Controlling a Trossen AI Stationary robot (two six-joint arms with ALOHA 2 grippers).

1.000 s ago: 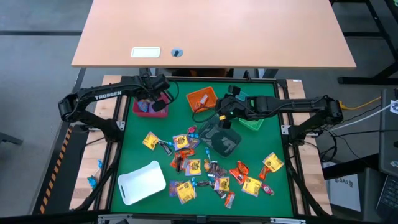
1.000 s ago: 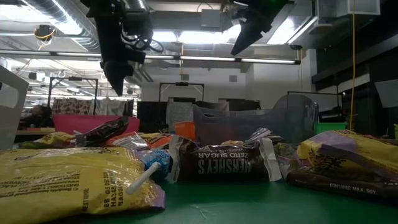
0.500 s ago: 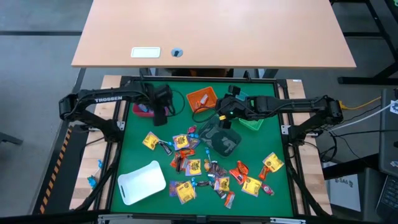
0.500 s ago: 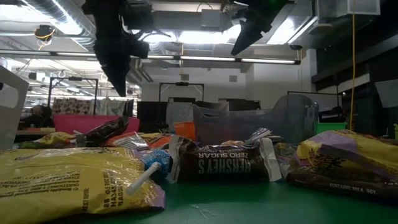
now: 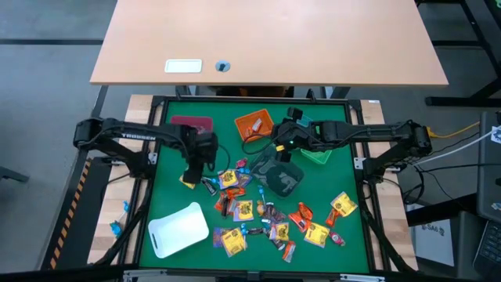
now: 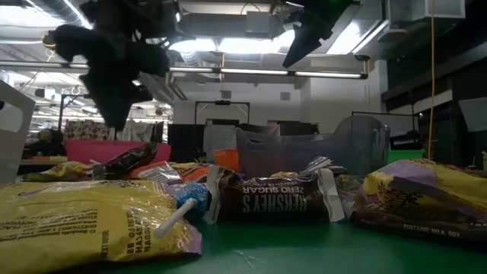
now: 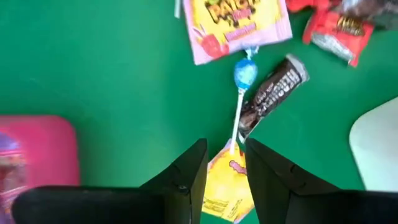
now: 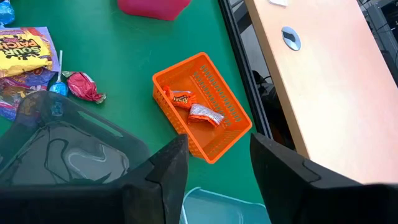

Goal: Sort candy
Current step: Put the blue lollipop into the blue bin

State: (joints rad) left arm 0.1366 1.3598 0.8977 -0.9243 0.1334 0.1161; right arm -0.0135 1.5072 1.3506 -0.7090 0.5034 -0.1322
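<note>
The candy (image 5: pixel 250 207) lies scattered on the green mat: yellow, orange-red, purple and brown packets. My left gripper (image 5: pixel 197 160) hovers open above the pile's left end. In its wrist view (image 7: pixel 224 149) a yellow packet (image 7: pixel 222 190) shows between the fingers, with a blue lollipop (image 7: pixel 244 73) and a brown bar (image 7: pixel 272 96) just beyond. My right gripper (image 5: pixel 280 137) waits open in the air (image 8: pixel 217 146) between the orange bin (image 8: pixel 202 106), which holds two orange sweets, and a dark translucent bin (image 8: pixel 68 149).
A pink bin (image 5: pixel 192 125) stands at the far left of the mat and a green bin (image 5: pixel 317 154) at the far right. A white tray (image 5: pixel 178 229) lies at the near left. More packets (image 5: pixel 340 205) lie near the right edge. A wooden table (image 5: pixel 266 39) stands beyond.
My left gripper has moved from above the pink bin toward the table's near edge and a little right, and now hangs over the left end of the candy pile. The candy and the bins have stayed where they were.
</note>
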